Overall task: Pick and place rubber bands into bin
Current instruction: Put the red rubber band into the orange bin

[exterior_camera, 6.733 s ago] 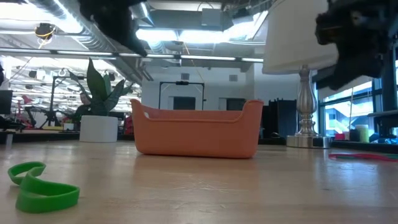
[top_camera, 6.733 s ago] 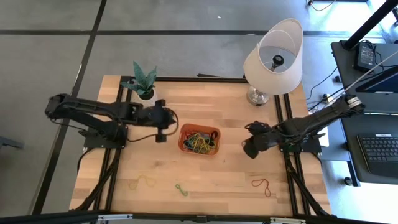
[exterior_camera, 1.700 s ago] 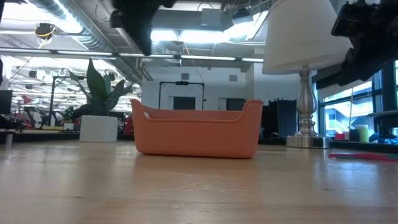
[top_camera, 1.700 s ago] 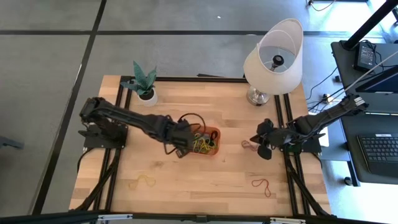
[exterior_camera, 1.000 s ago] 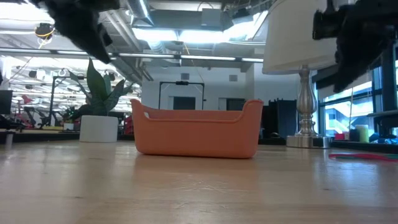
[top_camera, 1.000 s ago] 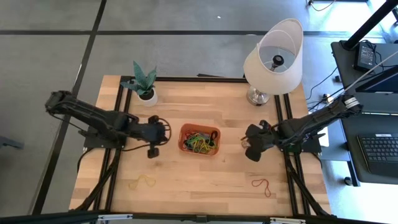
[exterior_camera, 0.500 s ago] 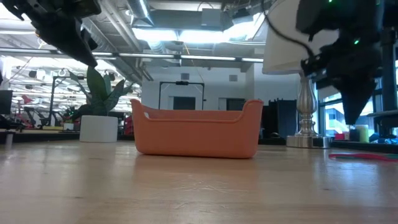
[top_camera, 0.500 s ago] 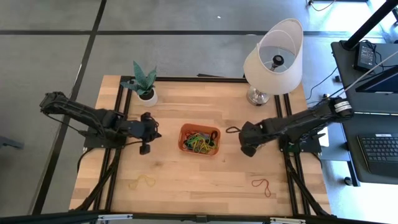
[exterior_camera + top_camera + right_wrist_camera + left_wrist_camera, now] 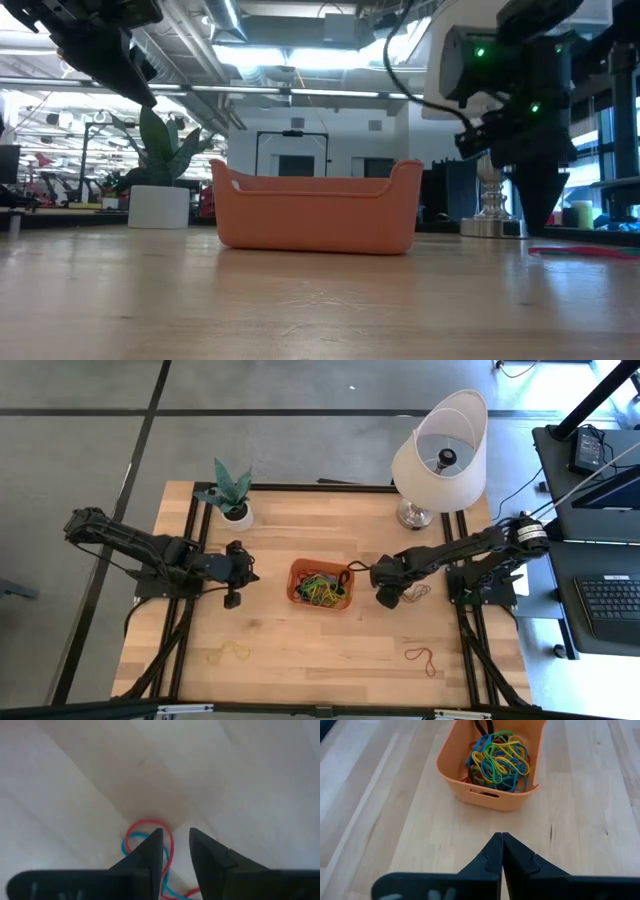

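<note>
Bands: light, limp loops, and the right gripper is over a tangle beside the bin

Bands (image 9: 150, 840) sit directly under the right gripper (image 9: 175, 847), a red loop tangled with a blue one lying flat on the table (image 9: 330, 640). The two fingers (image 9: 145, 852) stand a little apart, one tip over the red loop, nothing pinched between them. In the high view this gripper (image 9: 388, 597) hovers just right of the bin (image 9: 296, 582), with thin loops (image 9: 416, 593) on the wood beside it.

Judging by their look, the bands weigh almost nothing, are soft and stretchy, and lie so flat that the tips must press down to the wood to catch one. The best hold is likely where the red loop crosses the blue; a pinch there may lift both, and either can snap loose or cling to a finger on release.

The bin holds a heap of mixed colours (image 9: 497, 757) and is light enough to slide if bumped. Its near wall is close to the gripper, so the carry is short but needs lift over the rim.

Farther out, a red band (image 9: 421, 657) and a yellow one (image 9: 230, 651) lie toward the front edge with open wood around them. The left gripper (image 9: 501, 852), pressed shut, waits left of the bin. The lamp (image 9: 438, 445) and plant (image 9: 230, 493) stand at the far edge, well clear.
</note>
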